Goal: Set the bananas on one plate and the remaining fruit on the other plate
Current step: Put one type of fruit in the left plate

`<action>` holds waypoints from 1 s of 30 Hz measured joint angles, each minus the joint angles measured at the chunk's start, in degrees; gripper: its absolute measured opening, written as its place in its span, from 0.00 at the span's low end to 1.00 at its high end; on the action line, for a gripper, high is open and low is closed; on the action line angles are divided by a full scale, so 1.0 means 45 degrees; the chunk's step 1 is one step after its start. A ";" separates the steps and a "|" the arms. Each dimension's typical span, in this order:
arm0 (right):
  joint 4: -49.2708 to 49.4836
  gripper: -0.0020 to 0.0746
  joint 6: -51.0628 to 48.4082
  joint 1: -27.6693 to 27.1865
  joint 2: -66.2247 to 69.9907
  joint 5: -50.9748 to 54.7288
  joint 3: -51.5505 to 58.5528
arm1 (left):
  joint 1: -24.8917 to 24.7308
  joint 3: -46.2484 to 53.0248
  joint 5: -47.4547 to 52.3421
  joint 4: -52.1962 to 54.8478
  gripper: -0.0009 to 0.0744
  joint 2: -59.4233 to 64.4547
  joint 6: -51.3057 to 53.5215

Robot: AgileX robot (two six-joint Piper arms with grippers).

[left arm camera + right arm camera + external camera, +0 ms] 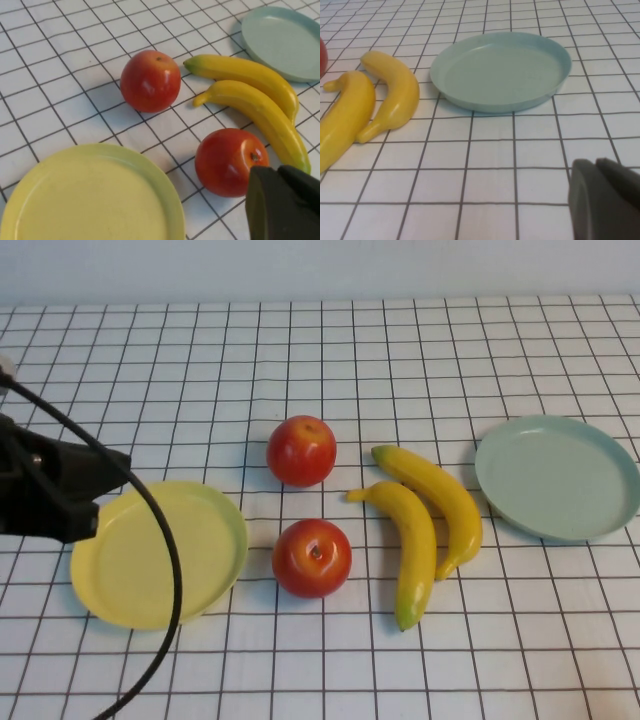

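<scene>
Surface: white gridded table [400, 360] | yellow plate [190, 570] left, mint plate [555, 475] right, both bare | apples [311, 558], bananas [415, 550] between, unsorted | left gripper [95, 495] over yellow plate's edge, right gripper [605, 200] near mint plate; both shut, empty | step: first pick pending, probably nearest apple.

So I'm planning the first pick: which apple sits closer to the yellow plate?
The near apple, right beside the yellow plate; the far apple sits further back. Left gripper hovers over that plate.

L gripper [85, 502] hides yellow plate [190, 540] edge, R gripper [605, 200] cropped
</scene>
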 joint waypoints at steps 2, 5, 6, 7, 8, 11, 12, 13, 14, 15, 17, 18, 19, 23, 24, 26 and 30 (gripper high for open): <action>0.0000 0.01 0.0000 0.0000 0.0000 0.0000 0.0000 | -0.0172 -0.0289 0.0042 0.0486 0.01 0.0306 -0.0136; 0.0000 0.01 0.0000 0.0000 0.0000 0.0000 0.0000 | -0.1038 -0.0611 -0.0253 0.2441 0.01 0.0605 -0.1630; 0.0000 0.01 0.0000 0.0000 0.0000 0.0000 0.0000 | -0.1470 -0.0675 -0.0416 0.3430 0.01 0.0682 -0.2447; 0.0000 0.01 0.0000 0.0000 0.0000 0.0000 0.0000 | -0.1929 -0.0706 -0.0599 0.4443 0.01 0.0798 -0.3317; 0.0000 0.01 0.0000 0.0000 0.0000 0.0000 0.0000 | -0.2296 -0.0725 -0.0678 0.5223 0.02 0.0915 -0.4125; 0.0000 0.01 0.0000 0.0000 0.0000 0.0000 0.0000 | -0.3575 -0.0725 -0.1000 0.7361 0.14 0.1326 -0.5769; 0.0000 0.01 0.0000 0.0000 0.0000 0.0000 0.0000 | -0.4010 -0.0725 -0.1148 0.7819 0.22 0.1502 -0.6127; 0.0000 0.01 0.0000 0.0000 0.0000 0.0000 0.0000 | -0.4450 -0.0725 -0.1338 0.8169 0.32 0.1690 -0.6457; 0.0000 0.01 0.0000 0.0000 0.0000 0.0000 0.0000 | -0.4789 -0.0732 -0.1534 0.8430 0.41 0.1857 -0.6717; 0.0000 0.01 0.0000 0.0000 0.0000 0.0000 0.0000 | -0.5212 -0.0788 -0.1803 0.8667 0.53 0.2097 -0.7055; 0.0000 0.01 0.0000 0.0000 0.0000 0.0000 0.0000 | -0.5954 -0.0968 -0.2178 0.9145 0.73 0.2712 -0.7843; 0.0000 0.01 0.0000 0.0000 0.0000 0.0000 0.0000 | -0.6318 -0.1142 -0.2238 0.9433 0.80 0.3087 -0.8251; 0.0000 0.01 0.0000 0.0000 0.0000 0.0000 0.0000 | -0.6645 -0.1381 -0.2244 0.9710 0.85 0.3502 -0.8628; 0.0000 0.01 0.0000 0.0000 0.0000 0.0000 0.0000 | -0.7584 -0.2601 -0.2093 1.0548 0.90 0.5119 -0.9304; 0.0000 0.01 0.0000 0.0000 0.0000 0.0000 0.0000 | -0.7770 -0.2920 -0.2074 1.0701 0.90 0.5544 -0.9357; 0.0000 0.01 0.0000 0.0000 0.0000 0.0000 0.0000 | -0.8023 -0.3465 -0.2043 1.0922 0.90 0.6266 -0.9441; 0.0000 0.01 0.0000 0.0000 0.0000 0.0000 0.0000 | -0.8342 -0.4435 -0.1648 1.1250 0.90 0.7697 -0.9489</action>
